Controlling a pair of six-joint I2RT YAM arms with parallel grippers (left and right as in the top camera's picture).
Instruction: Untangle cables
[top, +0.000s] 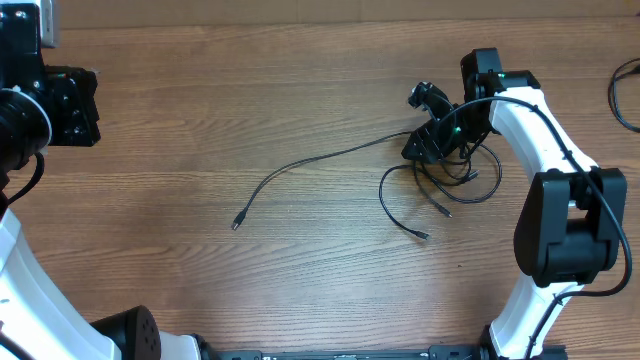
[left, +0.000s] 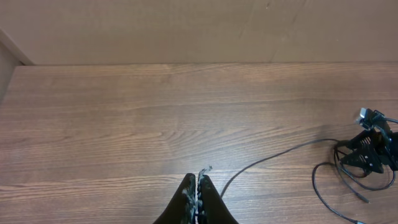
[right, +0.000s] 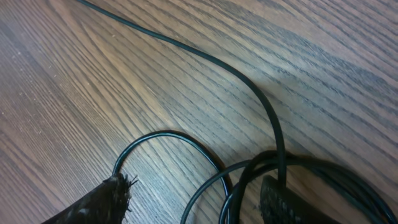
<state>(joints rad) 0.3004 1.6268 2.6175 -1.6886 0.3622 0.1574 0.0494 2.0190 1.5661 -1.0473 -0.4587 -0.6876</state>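
Observation:
The cables are thin black cords on the wooden table. One long strand (top: 310, 160) runs from a small plug (top: 236, 225) at centre-left up to a loose tangle (top: 455, 180) at the right, which ends in three plugs (top: 424, 235). My right gripper (top: 437, 140) is just above the tangle's top edge. In its wrist view it is open (right: 196, 202), with cable loops (right: 236, 180) lying between the fingers and the long strand (right: 249, 81) curving away. My left gripper (left: 198, 186) is shut on nothing, far to the left, with the strand (left: 273, 158) and tangle (left: 348, 180) ahead of it.
The left arm's body (top: 50, 105) sits at the table's far left edge. A thicker black cable (top: 625, 95) loops in at the right edge. A wall (left: 186, 31) rises behind the table's back edge.

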